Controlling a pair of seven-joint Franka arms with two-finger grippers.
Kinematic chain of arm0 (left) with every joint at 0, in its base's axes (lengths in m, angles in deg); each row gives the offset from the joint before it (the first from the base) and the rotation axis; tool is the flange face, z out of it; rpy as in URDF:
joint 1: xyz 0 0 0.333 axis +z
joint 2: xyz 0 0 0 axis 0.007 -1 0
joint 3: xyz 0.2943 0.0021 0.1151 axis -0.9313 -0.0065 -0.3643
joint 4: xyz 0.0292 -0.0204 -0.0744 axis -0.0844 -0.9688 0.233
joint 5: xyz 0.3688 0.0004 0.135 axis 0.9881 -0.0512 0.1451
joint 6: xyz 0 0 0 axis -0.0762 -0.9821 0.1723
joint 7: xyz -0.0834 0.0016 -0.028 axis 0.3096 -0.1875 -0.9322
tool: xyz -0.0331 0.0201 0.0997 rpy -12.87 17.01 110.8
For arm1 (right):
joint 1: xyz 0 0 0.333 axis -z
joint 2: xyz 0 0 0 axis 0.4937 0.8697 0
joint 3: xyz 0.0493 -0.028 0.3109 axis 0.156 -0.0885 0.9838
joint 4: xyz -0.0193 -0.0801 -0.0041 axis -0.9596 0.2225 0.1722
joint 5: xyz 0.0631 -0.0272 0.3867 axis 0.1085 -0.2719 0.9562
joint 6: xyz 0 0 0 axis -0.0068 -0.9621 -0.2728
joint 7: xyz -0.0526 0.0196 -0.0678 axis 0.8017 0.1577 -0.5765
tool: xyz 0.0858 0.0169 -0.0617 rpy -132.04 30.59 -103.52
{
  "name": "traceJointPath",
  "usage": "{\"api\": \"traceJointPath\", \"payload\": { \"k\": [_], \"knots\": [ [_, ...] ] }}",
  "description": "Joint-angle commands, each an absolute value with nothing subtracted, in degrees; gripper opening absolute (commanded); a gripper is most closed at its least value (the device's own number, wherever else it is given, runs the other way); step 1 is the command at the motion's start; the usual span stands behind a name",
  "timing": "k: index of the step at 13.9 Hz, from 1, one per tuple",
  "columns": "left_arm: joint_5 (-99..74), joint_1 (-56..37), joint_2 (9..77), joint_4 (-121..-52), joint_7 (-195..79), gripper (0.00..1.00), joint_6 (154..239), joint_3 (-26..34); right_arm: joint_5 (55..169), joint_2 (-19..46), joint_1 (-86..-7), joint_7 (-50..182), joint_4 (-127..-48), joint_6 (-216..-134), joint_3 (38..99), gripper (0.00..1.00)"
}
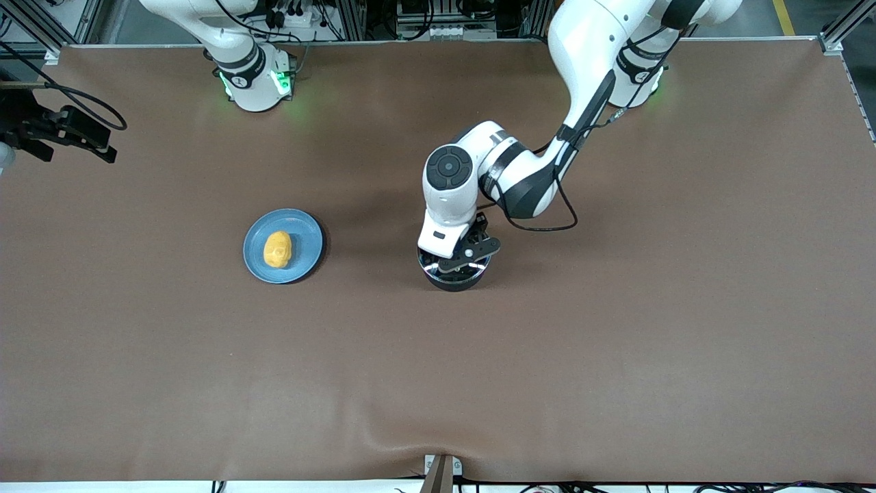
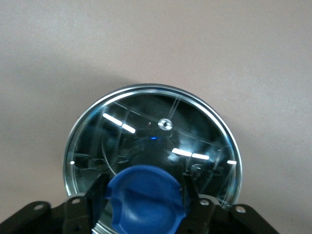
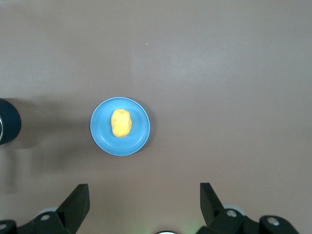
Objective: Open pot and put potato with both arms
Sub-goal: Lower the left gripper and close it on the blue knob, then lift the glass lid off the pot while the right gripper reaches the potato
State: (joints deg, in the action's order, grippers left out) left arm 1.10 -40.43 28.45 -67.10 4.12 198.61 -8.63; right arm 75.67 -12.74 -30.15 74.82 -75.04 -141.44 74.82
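Observation:
The black pot (image 1: 457, 279) stands mid-table, its glass lid (image 2: 146, 126) on it. Its handle is hidden under the left arm. My left gripper (image 1: 460, 263) is down on the lid, its fingers (image 2: 99, 191) pressed to both sides of the blue knob (image 2: 146, 202). The yellow-orange potato (image 1: 278, 248) lies on a light-blue plate (image 1: 306, 236) beside the pot, toward the right arm's end. My right gripper (image 3: 145, 204) is open and empty, high over the table; its view shows the potato (image 3: 121, 122) and the pot's edge (image 3: 9, 122). It is at the edge of the front view.
My right gripper juts in at the right arm's end of the table. The brown mat (image 1: 616, 342) covers the table. The arm bases stand along the table's edge farthest from the front camera.

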Motion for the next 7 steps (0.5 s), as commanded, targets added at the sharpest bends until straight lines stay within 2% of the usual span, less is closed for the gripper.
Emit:
{"api": "traceJointPath", "payload": {
  "k": [1,3,4,7],
  "knots": [
    [2.5,-41.0,27.6,-65.8,4.8,0.56,198.3,-9.0,76.6,-12.0,-28.9,73.9,-73.7,-140.7,75.5,1.00],
    [2.4,-40.8,27.9,-65.8,4.9,0.29,198.2,-9.0,76.6,-12.0,-28.9,73.9,-73.7,-140.7,75.5,1.00],
    [2.5,-40.7,28.1,-65.8,4.8,0.25,197.7,-9.1,76.6,-12.0,-28.9,73.9,-73.7,-140.7,75.5,1.00],
    [2.7,-39.4,30.6,-65.5,3.8,0.24,194.2,-9.1,76.5,-12.0,-29.1,73.9,-73.6,-140.7,75.5,1.00]
  ]
}}
